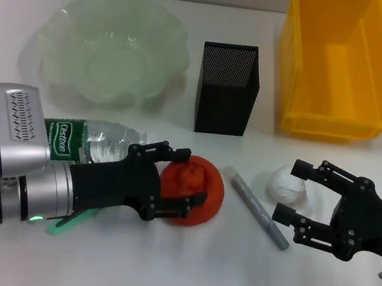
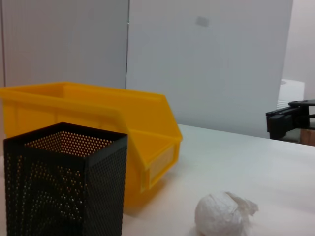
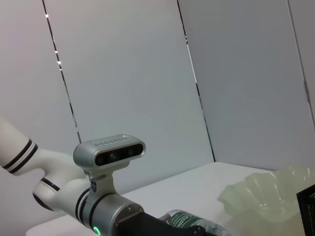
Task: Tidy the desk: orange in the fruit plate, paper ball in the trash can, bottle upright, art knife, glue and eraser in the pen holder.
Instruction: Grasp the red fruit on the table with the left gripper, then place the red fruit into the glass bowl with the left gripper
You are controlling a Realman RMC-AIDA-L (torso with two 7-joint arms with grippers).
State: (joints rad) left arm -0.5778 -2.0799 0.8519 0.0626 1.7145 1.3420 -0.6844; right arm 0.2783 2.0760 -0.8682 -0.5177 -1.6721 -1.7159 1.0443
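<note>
- A white bench [image 1: 157, 274] sits before plain grey wall panels; on it lie everything I am meant to tidy.
- At the back stand a pale green fruit plate [image 1: 111, 48], a black mesh pen holder [image 1: 228, 87] and a yellow bin [image 1: 343, 65] that I take for the trash can.
- My left end effector [image 1: 184, 178] is low over the bench with its fingers spread around the orange [image 1: 195, 190], one above and one below it in the head view; they look close to the fruit, but I cannot tell whether they grip it yet.
- The bottle [image 1: 97, 143] lies on its side just behind my left wrist, not yet upright.
- My right end effector [image 1: 297, 195] has its fingers apart above and to the right of the paper ball [image 1: 287, 185], holding nothing.
- A grey pen-like stick [image 1: 260, 207] lies between the orange and the paper ball; I cannot tell whether it is the knife or the glue.
- I judge the step in hand to be picking up the orange, with the paper ball lined up alongside.
- Next I need to close on the orange, lift it clear of the bottle and carry it back to the fruit plate.
</note>
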